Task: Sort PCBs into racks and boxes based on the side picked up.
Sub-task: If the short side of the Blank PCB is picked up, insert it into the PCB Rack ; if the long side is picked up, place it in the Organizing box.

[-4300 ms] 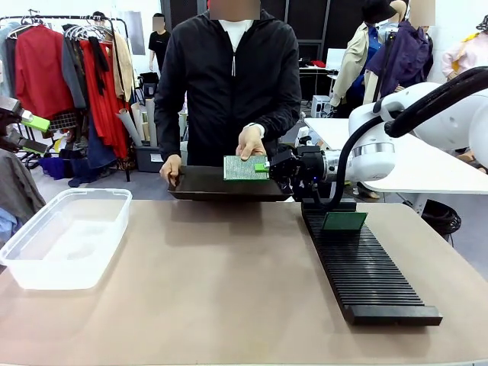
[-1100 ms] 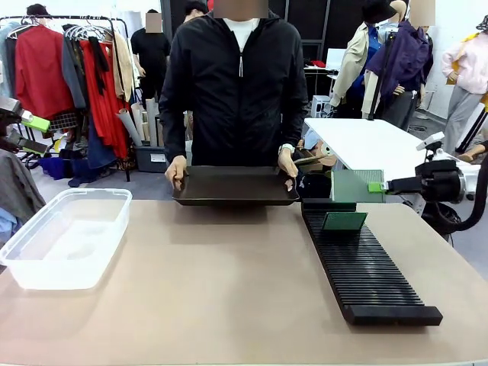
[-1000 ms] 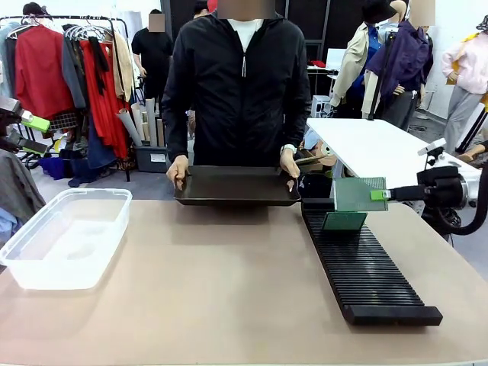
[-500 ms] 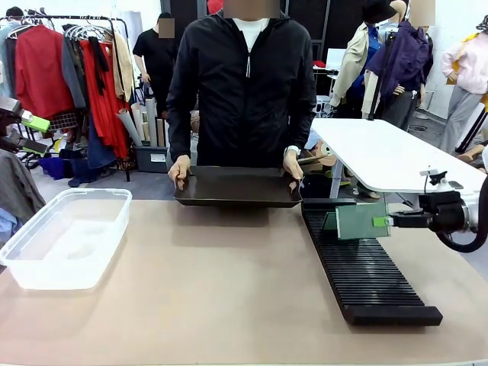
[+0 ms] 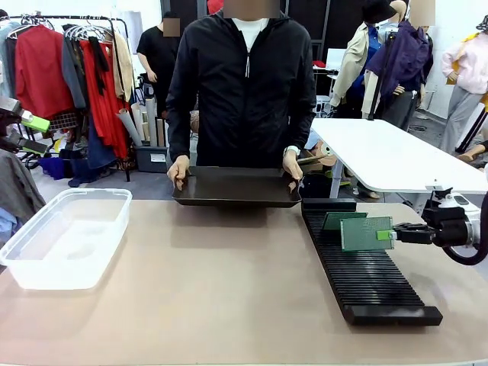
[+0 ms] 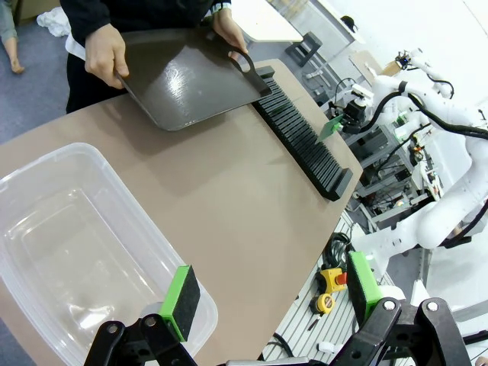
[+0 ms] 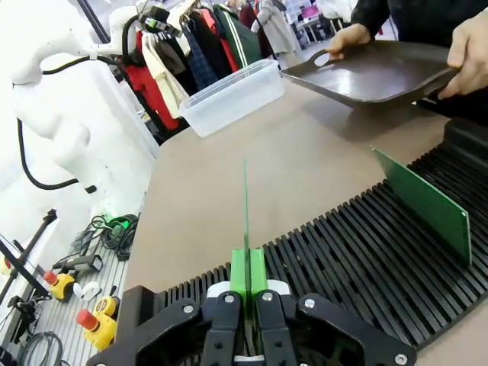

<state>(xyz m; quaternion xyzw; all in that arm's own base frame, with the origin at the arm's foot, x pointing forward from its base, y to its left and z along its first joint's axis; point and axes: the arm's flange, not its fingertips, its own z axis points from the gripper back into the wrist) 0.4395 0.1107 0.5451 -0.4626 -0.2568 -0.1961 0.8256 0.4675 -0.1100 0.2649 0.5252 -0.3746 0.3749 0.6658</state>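
PCB point(image 5: 366, 233), speckled face toward the front camera, stands on edge over the black slotted rack point(image 5: 366, 274), clamped by its right edge in the right gripper point(image 5: 393, 235); the right wrist view shows it edge-on between the closed green pads. A second PCB point(image 5: 340, 219) stands slotted just behind it. The left gripper point(image 6: 267, 296) hangs with its fingers apart above the clear tub point(image 5: 65, 236). The person's hands hold a dark tray point(image 5: 236, 187). No legible writing shows.
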